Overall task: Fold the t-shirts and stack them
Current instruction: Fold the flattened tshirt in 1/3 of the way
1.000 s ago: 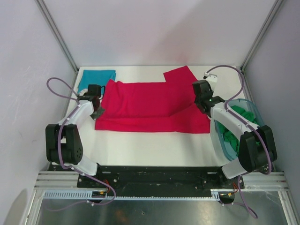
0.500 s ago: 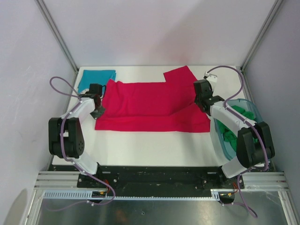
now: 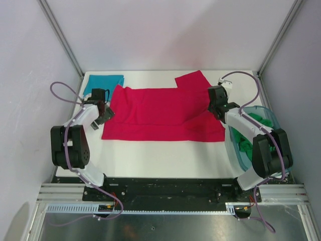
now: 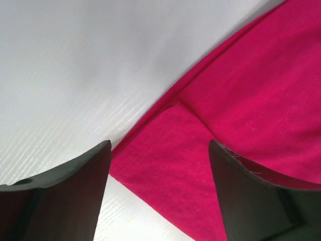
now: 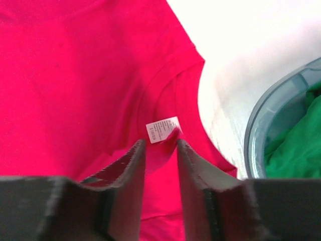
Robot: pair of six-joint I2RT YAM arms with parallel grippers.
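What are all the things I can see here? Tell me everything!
red shirt: one, crimson, spread across the middle of the table
teal shirt: one, teal-blue, far left corner, lying flat
green shirt: one, bright green, bunched inside the tub
tub: one, see-through blue-green, right side of the table
label: one, white, inside the red shirt's collar
table: one, white, under everything
left gripper: one, black, open over the red shirt's left edge
right gripper: one, black, partly open over the red shirt's collar beside the label
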